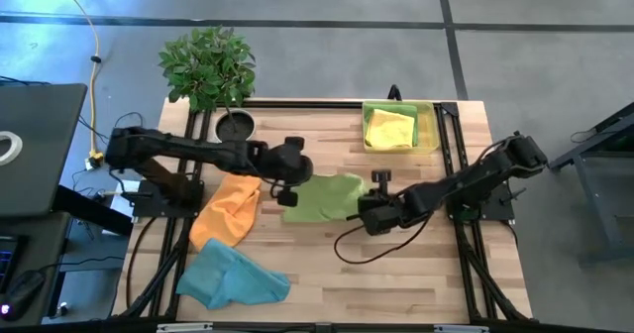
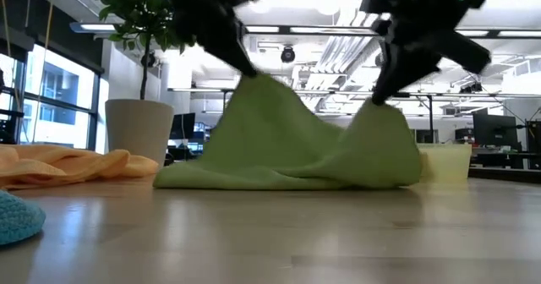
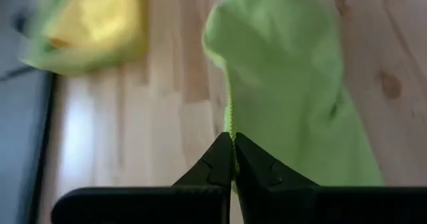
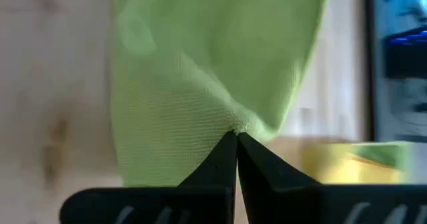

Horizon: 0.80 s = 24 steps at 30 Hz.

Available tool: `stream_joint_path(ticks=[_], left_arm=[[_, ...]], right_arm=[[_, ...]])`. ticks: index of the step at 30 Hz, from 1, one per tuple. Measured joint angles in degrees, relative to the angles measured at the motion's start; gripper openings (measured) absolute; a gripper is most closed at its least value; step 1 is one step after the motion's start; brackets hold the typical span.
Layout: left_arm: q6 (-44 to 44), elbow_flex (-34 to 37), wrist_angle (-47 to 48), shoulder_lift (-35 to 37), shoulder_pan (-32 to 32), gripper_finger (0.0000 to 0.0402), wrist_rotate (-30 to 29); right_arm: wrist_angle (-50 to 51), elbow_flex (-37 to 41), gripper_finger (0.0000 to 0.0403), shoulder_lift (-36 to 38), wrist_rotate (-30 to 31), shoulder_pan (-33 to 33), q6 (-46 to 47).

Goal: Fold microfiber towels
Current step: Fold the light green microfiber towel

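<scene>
A lime green towel [image 1: 322,196] lies mid-table, raised into two peaks, with its lower edge on the wood [image 2: 279,181]. My left gripper [image 1: 288,186] is shut on the towel's left side. My right gripper [image 1: 369,212] is shut on its right side. An orange towel [image 1: 226,209] lies crumpled on the table to the left. A light blue towel [image 1: 230,277] lies at the near left. A yellow towel [image 1: 389,129] lies on another lime green one in the translucent yellow tray [image 1: 431,135]. My left gripper pinches the green towel's stitched edge [image 3: 231,121] between its two shut fingers, coming down at a slant from the table's left. That side is drawn up into a peak [image 2: 254,79], and the cloth below it slopes down onto the table. My right gripper pinches a bunched point of the green towel [image 4: 235,125] between its two shut fingers, coming down at a slant from the right. Whether it has one layer or several, I cannot tell. That side stands up in a lower peak [image 2: 376,106], with the cloth below it on the table.
A potted plant [image 1: 210,65] stands at the far left corner. A black cable [image 1: 367,244] hangs in a loop from my right arm, above the wood. Bare wood shows at the near right.
</scene>
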<state>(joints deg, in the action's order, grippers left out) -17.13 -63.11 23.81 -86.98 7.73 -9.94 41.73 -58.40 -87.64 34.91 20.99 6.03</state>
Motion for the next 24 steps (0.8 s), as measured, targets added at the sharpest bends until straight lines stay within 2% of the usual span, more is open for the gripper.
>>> stream_joint_path(ticks=[6,11,15,24], left_arm=[[0.0,0.0,4.6,7.2,-2.4,0.0,-8.2],[-0.1,0.0,6.4,11.4,-3.0,0.0,-13.7],[-2.1,0.0,6.4,13.6,-2.7,0.0,-18.7],[-7.3,0.0,5.4,15.4,1.8,0.0,-27.5]], right_arm=[[10.1,-7.5,0.0,0.0,6.7,-0.8,-1.5],[16.4,-11.8,0.0,0.0,8.4,-3.3,-2.5],[17.7,-13.3,0.0,0.0,9.7,-6.2,-6.5],[15.9,-14.0,0.0,0.0,18.5,-14.9,-19.0]])
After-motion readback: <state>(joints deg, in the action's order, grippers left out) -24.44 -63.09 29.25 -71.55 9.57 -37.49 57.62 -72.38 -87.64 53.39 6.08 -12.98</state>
